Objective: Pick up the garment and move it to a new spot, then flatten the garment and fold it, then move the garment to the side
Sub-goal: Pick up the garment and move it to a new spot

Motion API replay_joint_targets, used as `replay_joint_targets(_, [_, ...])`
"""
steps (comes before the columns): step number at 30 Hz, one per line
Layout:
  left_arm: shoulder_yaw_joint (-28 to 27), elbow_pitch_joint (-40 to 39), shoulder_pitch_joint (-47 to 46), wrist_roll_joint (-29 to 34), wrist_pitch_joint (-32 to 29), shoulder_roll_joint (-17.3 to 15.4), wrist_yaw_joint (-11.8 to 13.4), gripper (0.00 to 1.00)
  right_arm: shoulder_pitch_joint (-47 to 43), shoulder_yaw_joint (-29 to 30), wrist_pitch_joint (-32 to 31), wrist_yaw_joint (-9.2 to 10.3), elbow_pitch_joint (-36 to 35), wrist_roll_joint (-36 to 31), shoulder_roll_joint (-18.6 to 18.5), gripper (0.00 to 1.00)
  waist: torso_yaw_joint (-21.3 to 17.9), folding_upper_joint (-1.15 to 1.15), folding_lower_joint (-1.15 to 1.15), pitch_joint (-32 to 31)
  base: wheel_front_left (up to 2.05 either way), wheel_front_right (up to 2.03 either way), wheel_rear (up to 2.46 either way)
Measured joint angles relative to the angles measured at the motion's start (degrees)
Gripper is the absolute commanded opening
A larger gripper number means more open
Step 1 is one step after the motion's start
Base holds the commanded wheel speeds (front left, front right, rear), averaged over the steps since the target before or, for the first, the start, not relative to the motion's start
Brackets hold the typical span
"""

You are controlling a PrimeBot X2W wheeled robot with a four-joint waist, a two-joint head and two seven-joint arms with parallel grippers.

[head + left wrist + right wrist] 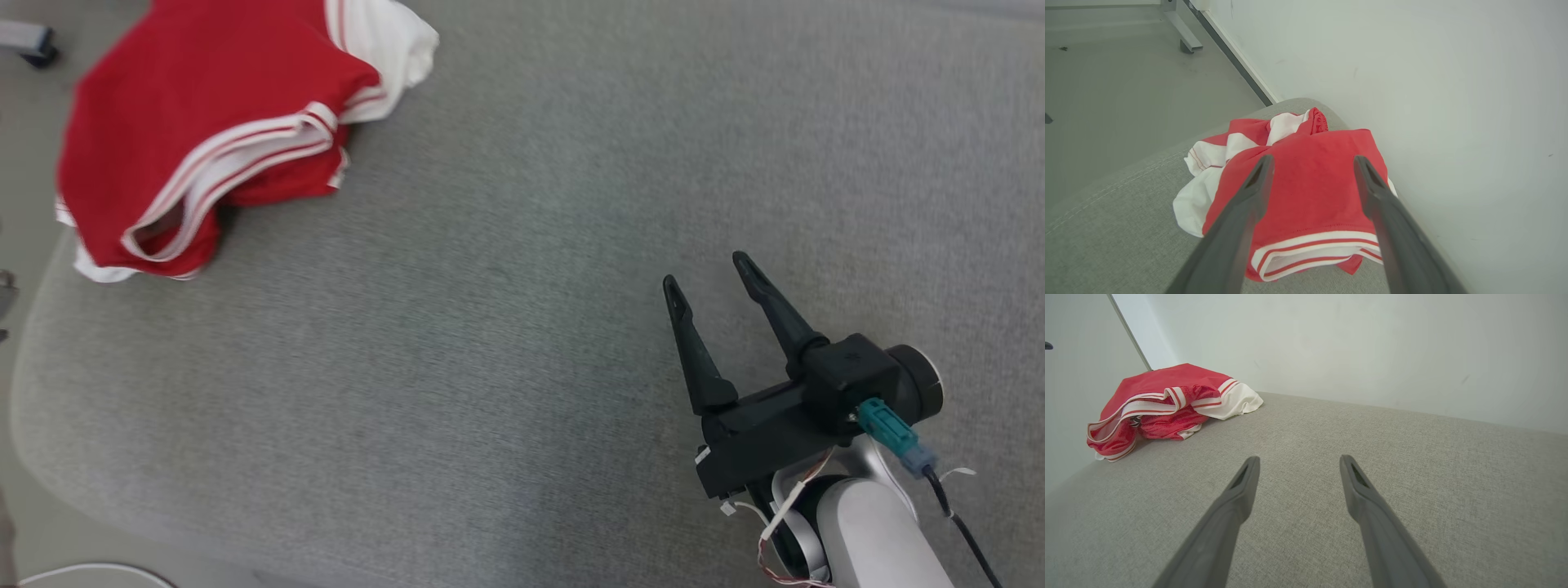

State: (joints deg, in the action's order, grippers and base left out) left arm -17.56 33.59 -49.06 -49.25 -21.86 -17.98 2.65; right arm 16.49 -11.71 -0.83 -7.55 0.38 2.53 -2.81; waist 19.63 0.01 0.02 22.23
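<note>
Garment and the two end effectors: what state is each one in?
garment: crumpled in a heap, not folded, not held.
left end effector: open, empty, pointing at the garment.
right end effector: open, empty, over the grey cushion.

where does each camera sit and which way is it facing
Head view: on the robot's head, looking down at the grey cushion, garment at upper left; the open right gripper and pale forearm show lower right.
Left wrist view: on the left wrist, facing along the open left gripper at the garment, near a white wall.
Right wrist view: on the right wrist, looking low across the cushion past that gripper toward the garment.
Shared: all three show the garment on the cushion.
</note>
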Motion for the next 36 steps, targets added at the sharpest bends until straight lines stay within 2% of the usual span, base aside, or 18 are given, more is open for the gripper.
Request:
replay_joint_targets(4, [-2.6,-0.8,-1.6,-1.6,-1.5,-1.6,2.6,1.00,-0.2,0.4,-0.1,0.00,-1.8,0.1,0.0,1.00,-1.9,0.00,-0.01,4.0,0.00,0.00,0.00])
replay_joint_targets(8, [-2.5,-1.9,-1.8,-1.8,-3.3,-2.2,4.6,1.00,-0.5,0.4,-0.1,0.00,-2.4,0.4,0.0,1.00,-3.9,0.00,-0.01,7.2,0.00,0.00,0.00])
replay_joint_targets(18, [-2.7,-3.9,-0.6,-1.8,-3.4,-2.2,5.3,1.00,0.5,-0.5,0.8,-0.01,-3.5,1.0,0.2,1.00,-8.7,0.00,-0.02,11.6,0.00,0.00,0.00])
replay_joint_targets(24, [-2.0,-1.2,-0.7,-1.5,-2.8,-3.0,4.1,1.00,1.2,-1.1,1.4,-0.02,-3.6,1.3,0.3,1.00,-10.8,-0.02,-0.02,12.7,0.00,0.00,0.00])
replay_joint_targets(25, [-1.7,-0.4,-0.8,-1.2,-2.8,-3.4,3.7,0.47,1.2,-1.1,1.4,-0.02,-3.6,1.4,0.3,1.00,-11.1,-0.02,-0.03,12.9,0.00,0.00,0.00])
replay_joint_targets(26, [-1.7,0.5,-1.1,-1.1,-2.6,-3.7,3.1,0.00,1.3,-1.1,1.4,-0.02,-3.6,1.4,0.3,1.00,-11.3,-0.01,-0.03,13.0,0.00,0.00,0.00])
replay_joint_targets(36, [-0.9,9.9,-4.9,-0.9,0.3,-7.6,-3.7,0.00,1.8,-0.8,2.3,-0.02,-1.8,2.7,0.1,1.00,-11.3,-0.01,-0.02,11.8,0.00,0.00,0.00])
